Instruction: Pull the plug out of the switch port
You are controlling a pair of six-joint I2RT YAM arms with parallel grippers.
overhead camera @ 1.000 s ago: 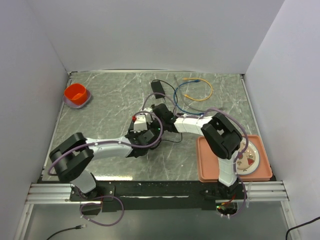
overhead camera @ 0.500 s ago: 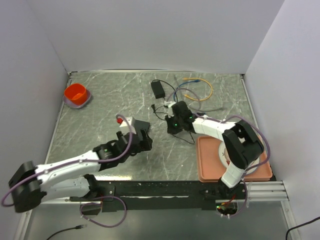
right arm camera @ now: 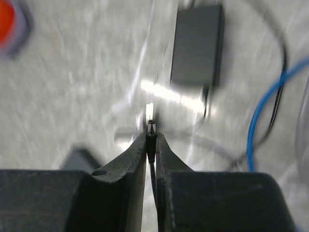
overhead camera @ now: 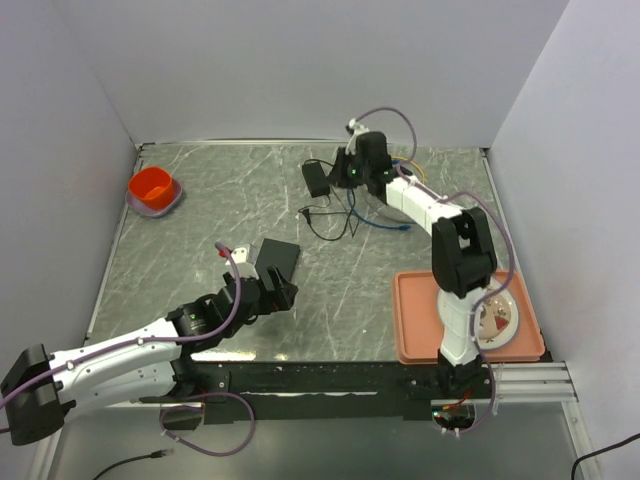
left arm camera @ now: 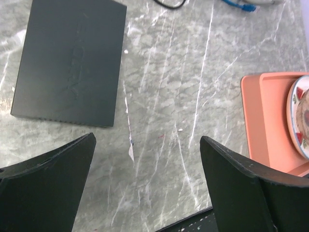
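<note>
The flat matte-black switch box (overhead camera: pixel 279 256) lies on the marble table, with no lead in it; it also shows in the left wrist view (left arm camera: pixel 70 63). I cannot make out its port. My left gripper (overhead camera: pixel 276 293) is open and empty just near of the box, with its fingers (left arm camera: pixel 48 186) wide apart over bare table. My right gripper (overhead camera: pixel 349 173) is at the far side, raised, and shut on a small black barrel plug (right arm camera: pixel 151 137) with a thin black lead. The black adapter brick (right arm camera: pixel 197 46) lies just beyond it.
Black, blue (overhead camera: pixel 385 222) and yellow (overhead camera: pixel 405 170) cables lie tangled at the far middle. An orange tray (overhead camera: pixel 415 330) with a plate (overhead camera: pixel 500 318) sits near right. An orange bowl (overhead camera: pixel 152 190) stands far left. White walls enclose the table.
Both grippers left the switch box. The right gripper carried the plug away from the box to the far side. The left arm let go of the box and drew back toward the near left.
</note>
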